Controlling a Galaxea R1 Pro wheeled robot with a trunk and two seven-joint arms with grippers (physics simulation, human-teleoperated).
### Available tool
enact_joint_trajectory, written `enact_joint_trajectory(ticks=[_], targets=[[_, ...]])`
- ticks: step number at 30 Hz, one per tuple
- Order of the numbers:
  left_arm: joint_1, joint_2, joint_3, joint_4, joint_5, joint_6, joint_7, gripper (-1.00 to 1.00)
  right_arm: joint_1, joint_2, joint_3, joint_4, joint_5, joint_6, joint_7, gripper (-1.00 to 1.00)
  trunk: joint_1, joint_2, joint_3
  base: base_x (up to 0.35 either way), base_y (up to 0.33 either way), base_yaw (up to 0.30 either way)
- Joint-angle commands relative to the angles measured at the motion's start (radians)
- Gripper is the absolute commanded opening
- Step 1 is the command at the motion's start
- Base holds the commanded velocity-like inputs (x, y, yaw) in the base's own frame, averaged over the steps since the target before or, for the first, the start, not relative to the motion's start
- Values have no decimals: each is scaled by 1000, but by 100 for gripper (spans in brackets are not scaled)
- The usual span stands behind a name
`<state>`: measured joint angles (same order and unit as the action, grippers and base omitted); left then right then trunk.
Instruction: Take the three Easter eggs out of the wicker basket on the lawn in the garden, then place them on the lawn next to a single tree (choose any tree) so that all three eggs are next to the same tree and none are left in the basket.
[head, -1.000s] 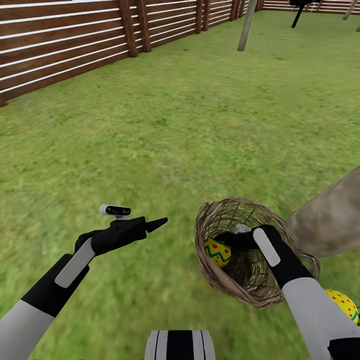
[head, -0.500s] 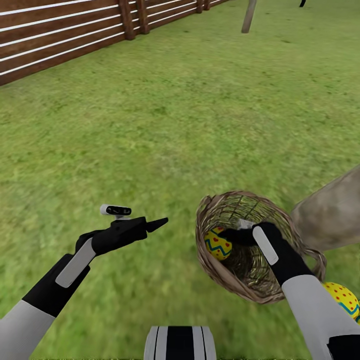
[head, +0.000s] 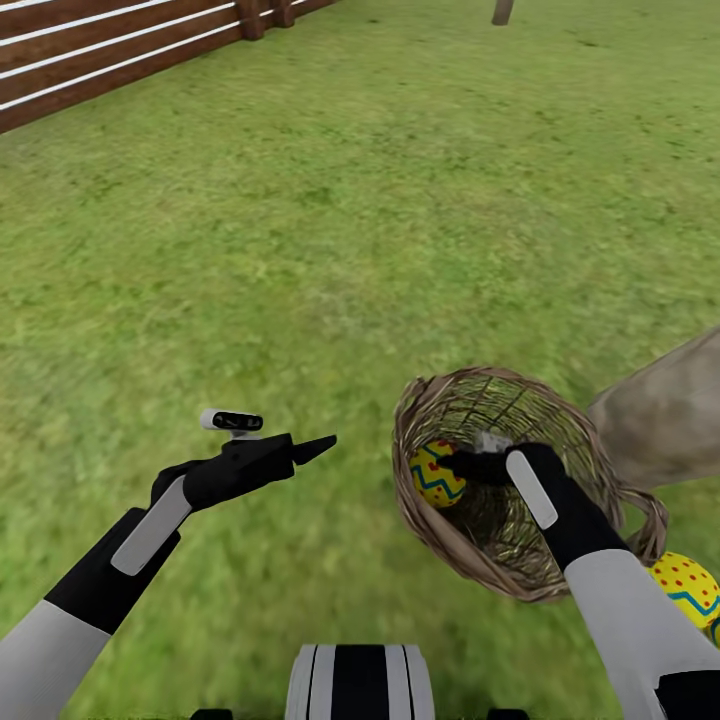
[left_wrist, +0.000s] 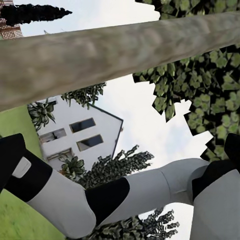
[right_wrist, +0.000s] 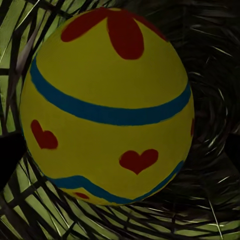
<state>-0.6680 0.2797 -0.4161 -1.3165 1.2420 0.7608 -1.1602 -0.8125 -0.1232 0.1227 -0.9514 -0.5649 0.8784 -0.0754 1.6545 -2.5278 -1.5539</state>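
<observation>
Brown slatted fence (head: 120, 60), white house (left_wrist: 85, 132)

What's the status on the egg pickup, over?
Right gripper inside wicker basket, at egg, grasp unconfirmed. Left gripper free above lawn. Another egg on grass by tree trunk.

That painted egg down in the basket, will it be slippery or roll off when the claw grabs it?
Probably a bit tricky. The egg looks smooth and rounded, so it may squirt from the right gripper if pinched off-centre. Set on the lawn, it would likely roll little, since the grass looks flat. The wicker basket stands upright, so nudging the egg shouldn't roll it out.
</observation>
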Motion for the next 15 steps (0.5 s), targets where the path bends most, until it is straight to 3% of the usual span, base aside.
enact_joint_trajectory(ticks=[1, 8, 15], targets=[[-1, 1, -3, 0, 8, 8, 0, 100, 0, -1, 3, -2, -9, 1, -8, 100, 0, -1, -5, 0, 0, 0], [-1, 0, -3, 0, 9, 8, 0, 100, 0, -2, 21, -27, -9, -1, -7, 100, 3, -2, -32, 0, 0, 0], [-1, -1, -3, 1, 9, 8, 1, 100, 0, -3, 41, -57, -7, -1, 55, 100, 5, -3, -47, 0, 0, 0]])
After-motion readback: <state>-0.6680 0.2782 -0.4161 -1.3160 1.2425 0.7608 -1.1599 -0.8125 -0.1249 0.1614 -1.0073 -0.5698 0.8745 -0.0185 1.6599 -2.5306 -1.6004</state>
